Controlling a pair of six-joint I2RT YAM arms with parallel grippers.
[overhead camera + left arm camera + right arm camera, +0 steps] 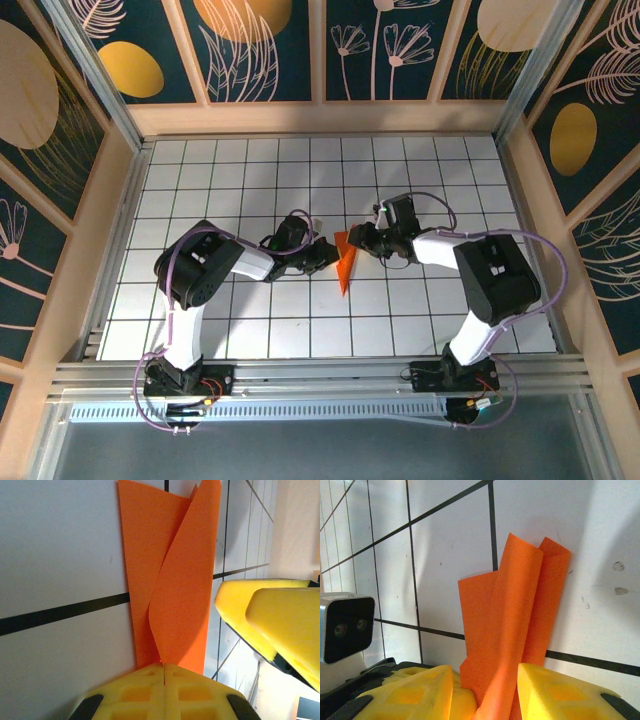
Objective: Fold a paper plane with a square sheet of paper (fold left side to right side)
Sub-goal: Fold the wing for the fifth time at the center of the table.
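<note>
The paper plane (345, 265) lies as a narrow orange dart between the two sets of jaws on the gridded table (250, 170). Its long axis runs from the far side to the near side, with its point toward the arm bases. One layer stands up off the flat layer beneath. The left gripper (163, 680) has its jaws pressed together, and the raised layer's fold meets their seam; whether they nip it I cannot tell. The right gripper (485, 700) stands partly open, the raised layer passing through the gap between its fingers (560, 695).
</note>
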